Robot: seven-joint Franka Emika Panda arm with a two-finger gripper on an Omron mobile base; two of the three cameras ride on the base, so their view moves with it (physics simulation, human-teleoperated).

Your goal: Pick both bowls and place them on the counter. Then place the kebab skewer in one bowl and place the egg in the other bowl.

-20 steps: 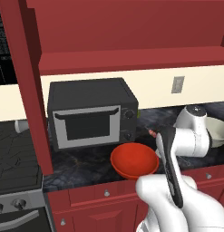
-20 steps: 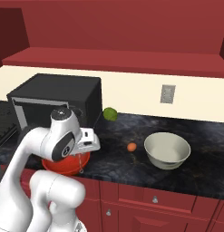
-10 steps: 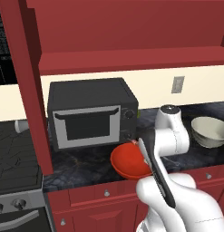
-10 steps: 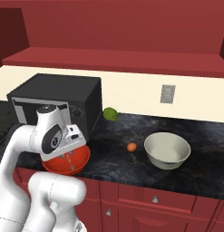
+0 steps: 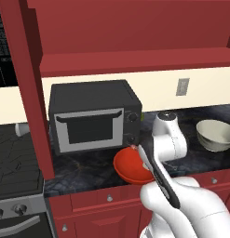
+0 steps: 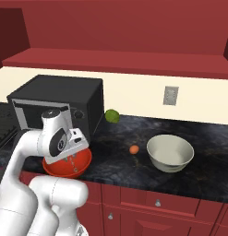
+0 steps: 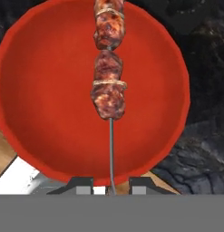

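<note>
In the hand view the kebab skewer point(image 7: 108, 81) hangs over the middle of the glossy red bowl point(image 7: 50, 99), its thin metal stick running down between my fingertips. My gripper point(image 7: 111, 186) is shut on that stick. The red bowl point(image 5: 130, 168) stands on the dark counter point(image 5: 88, 173) in front of the microwave, with my hand just above its rim point(image 6: 64, 168). The pale cream-grey bowl point(image 6: 170, 153) sits upright further right point(image 5: 215, 134). The small orange egg point(image 6: 134, 149) lies on the counter point(image 6: 203, 177) between the two bowls.
A black microwave point(image 5: 93, 116) stands close behind the red bowl point(image 6: 55, 101). A green lime point(image 6: 111, 115) lies by the wall to its right. A stove point(image 5: 14, 172) borders the counter on the left, beyond a red cabinet post point(image 5: 28, 69). A red shelf hangs overhead.
My hand has swung left with the skewer and dropped lower, from beside the red bowl to right over it. Both bowls and the egg have stayed put.
</note>
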